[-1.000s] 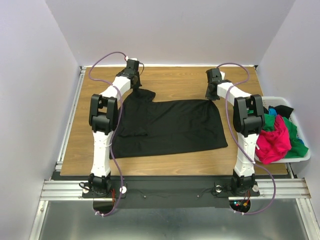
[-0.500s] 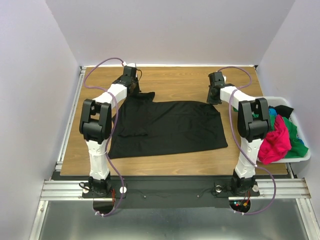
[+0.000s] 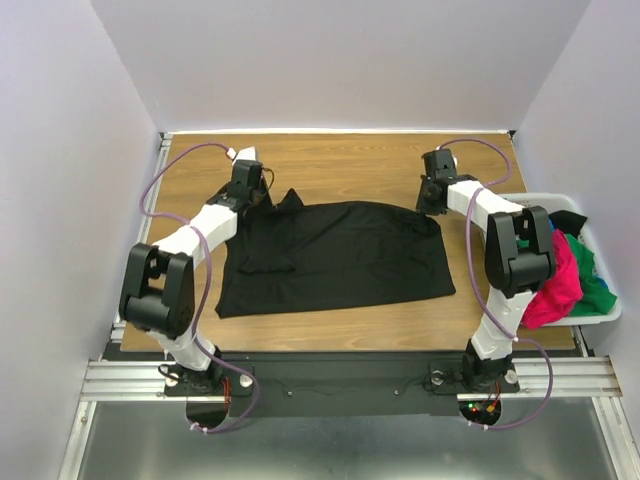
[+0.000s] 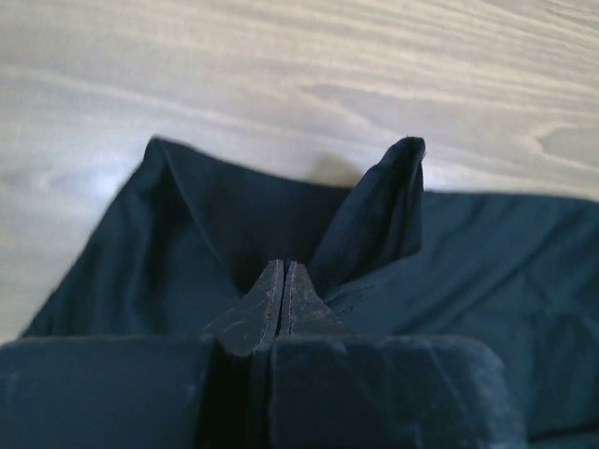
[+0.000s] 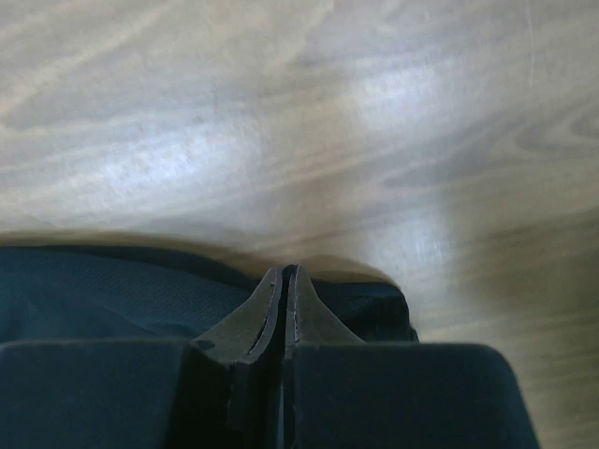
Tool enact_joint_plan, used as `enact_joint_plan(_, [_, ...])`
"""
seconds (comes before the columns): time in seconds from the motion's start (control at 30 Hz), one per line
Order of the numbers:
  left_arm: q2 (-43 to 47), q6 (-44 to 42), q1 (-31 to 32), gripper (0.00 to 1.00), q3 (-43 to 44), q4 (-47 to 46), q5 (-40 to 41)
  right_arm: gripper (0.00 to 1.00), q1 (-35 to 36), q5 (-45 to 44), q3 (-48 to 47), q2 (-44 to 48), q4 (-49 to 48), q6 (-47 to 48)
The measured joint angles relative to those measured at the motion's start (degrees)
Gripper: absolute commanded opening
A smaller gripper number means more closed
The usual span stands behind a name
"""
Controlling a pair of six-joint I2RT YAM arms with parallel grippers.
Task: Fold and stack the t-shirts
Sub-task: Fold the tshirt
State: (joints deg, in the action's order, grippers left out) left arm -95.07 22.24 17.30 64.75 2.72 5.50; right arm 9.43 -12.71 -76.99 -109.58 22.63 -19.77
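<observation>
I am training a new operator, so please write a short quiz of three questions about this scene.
1. True or false: the black t-shirt lies in the white basket.
2. Where do the left gripper and the right gripper pinch this shirt? A) near edge B) far corners C) middle
3. How many shirts lie on the table?
Key: 1 false, it is spread on the table; 2 B; 3 one.

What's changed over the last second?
Both elbows swung outward. The left end effector came nearer, dragging the far-left corner of the black t-shirt along; the right end effector shifted slightly nearer. Both stay shut on the shirt; the white basket is unmoved.
</observation>
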Motion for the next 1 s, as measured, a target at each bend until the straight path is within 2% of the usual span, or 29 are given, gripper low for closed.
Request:
enact_joint_plan(0.4, [14.62,6.43,3.19,0.0,-17.55,-1.09,1.88,0.0,0.0,1.16,5.35,5.29,-0.33,-0.17])
enact_joint_plan(0.57, [23.85,10.23,4.39,0.0,-24.74,-0.57,2.71,0.0,0.0,1.25,6.84,7.02,-0.42,-0.17])
enact_joint_plan(0.8, [31.95,14.71,7.02,0.0,-29.62,1.75,4.22,0.0,0.0,0.96,8.57,7.78,-0.37,-0.15])
enact_joint_plan(1.0, [35.98,17.09,8.13,0.0,-30.25,5.75,5.62,0.0,0.0,0.94,8.59,8.68,-0.39,-0.15])
